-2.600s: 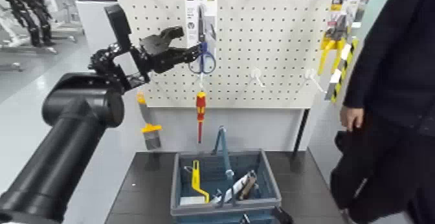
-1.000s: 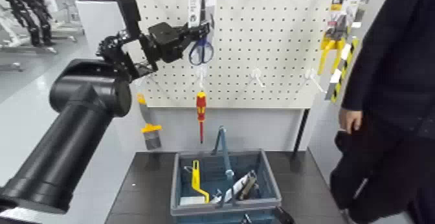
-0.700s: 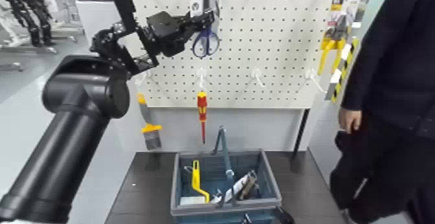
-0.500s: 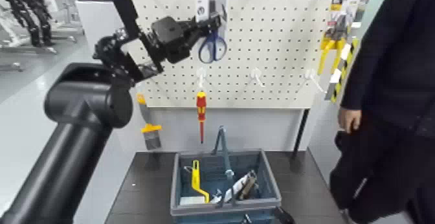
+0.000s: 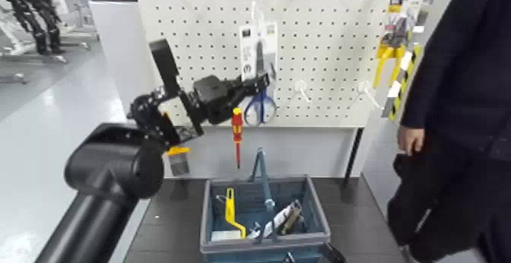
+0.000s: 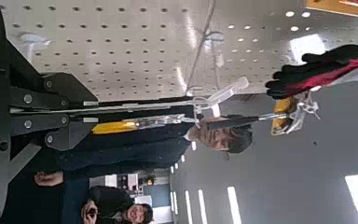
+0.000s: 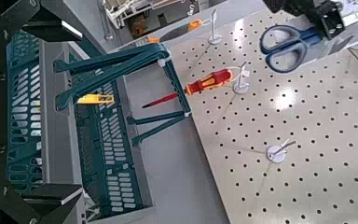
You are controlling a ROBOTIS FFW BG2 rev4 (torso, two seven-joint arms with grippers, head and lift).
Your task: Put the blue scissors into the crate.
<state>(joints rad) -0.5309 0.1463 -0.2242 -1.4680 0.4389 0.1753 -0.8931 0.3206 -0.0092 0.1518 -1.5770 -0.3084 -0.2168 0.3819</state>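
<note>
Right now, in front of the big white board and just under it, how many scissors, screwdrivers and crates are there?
Scissors: 1, held in the left gripper
Screwdriver: 1
Crate: 1
Total: 3

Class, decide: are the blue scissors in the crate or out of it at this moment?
Out. The left hand holds the blue scissors on their card up by the pegboard, well above the crate.
</note>
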